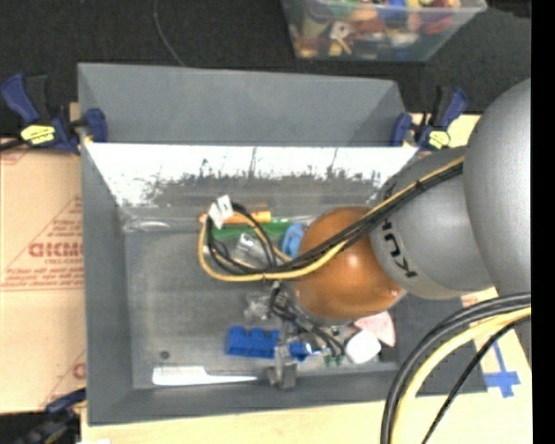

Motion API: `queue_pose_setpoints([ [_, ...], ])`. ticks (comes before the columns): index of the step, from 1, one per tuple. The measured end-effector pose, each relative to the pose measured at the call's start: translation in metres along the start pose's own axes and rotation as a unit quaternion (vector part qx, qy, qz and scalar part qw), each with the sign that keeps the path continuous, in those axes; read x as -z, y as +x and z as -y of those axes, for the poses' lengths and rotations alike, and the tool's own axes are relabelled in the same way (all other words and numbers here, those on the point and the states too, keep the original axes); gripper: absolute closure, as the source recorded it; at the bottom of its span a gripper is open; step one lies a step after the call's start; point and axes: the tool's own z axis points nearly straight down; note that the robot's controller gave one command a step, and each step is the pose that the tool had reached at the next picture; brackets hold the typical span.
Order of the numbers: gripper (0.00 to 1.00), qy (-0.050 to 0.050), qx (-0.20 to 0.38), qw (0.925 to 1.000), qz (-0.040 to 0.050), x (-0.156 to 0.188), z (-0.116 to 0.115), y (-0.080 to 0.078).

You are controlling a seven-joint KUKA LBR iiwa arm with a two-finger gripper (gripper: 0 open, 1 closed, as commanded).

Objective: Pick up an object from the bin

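Now your gripper (282, 370) hangs just beside a chunky blue block (252, 342) near the bin's (106, 322) front wall — clenched or released, you can't tell.

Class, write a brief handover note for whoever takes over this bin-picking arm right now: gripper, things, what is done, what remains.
Gripper: down at the bin, by its near wall; whether it holds anything is unclear.
Things: blue block beside it toward the view's left, white stick along the near wall, white lump and pink piece on its other side.
Done: reach into the bin.
Left: grasp one thing, lift it out.
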Motion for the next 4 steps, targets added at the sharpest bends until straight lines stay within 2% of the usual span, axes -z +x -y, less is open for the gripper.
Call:
queue_pose_setpoints([
  [1,1.00,0.002,-0.239,0.9711,-0.0082,-0.004,-0.022,-0.001],
  [3,1.00,0.002,-0.239,0.9710,-0.0089,0.004,-0.022,-0.001],
  [4,1.00,0.003,-0.239,0.9709,-0.0143,0.036,-0.022,0.001],
])
